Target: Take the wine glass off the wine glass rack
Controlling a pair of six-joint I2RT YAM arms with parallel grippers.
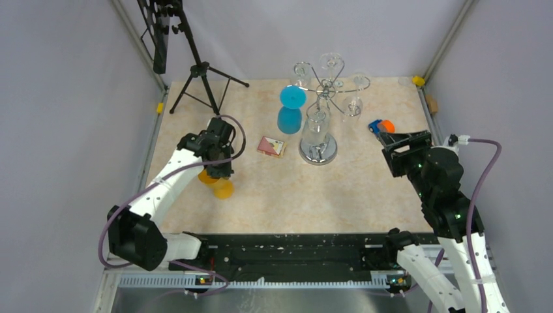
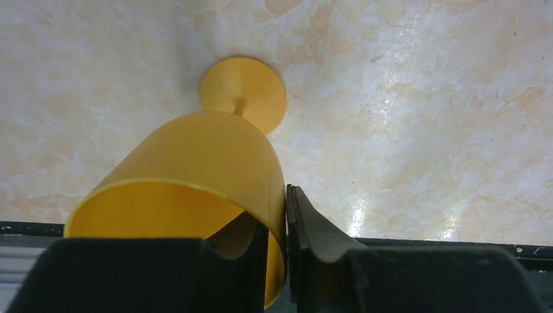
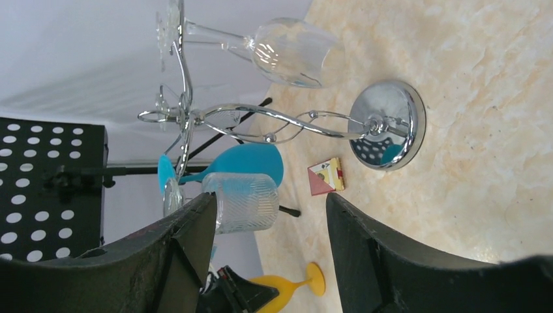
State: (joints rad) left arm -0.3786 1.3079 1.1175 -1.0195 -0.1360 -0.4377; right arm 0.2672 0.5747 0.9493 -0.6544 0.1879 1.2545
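Observation:
The chrome wine glass rack (image 1: 318, 153) stands at the back middle of the table; its disc base also shows in the right wrist view (image 3: 388, 124). A blue glass (image 1: 291, 107), a ribbed clear glass (image 1: 315, 127) and a clear wine glass (image 1: 352, 105) hang upside down from its arms. My left gripper (image 1: 215, 171) is shut on the rim of a yellow wine glass (image 2: 195, 156), one finger inside the bowl, left of the rack. The glass is upright with its foot (image 2: 242, 91) at or just above the table. My right gripper (image 1: 398, 140) is open and empty, right of the rack.
A black tripod (image 1: 202, 78) stands at the back left. A small red and yellow card box (image 1: 270, 146) lies left of the rack base. A blue and orange toy (image 1: 381, 126) lies just beyond my right gripper. Grey walls close in three sides.

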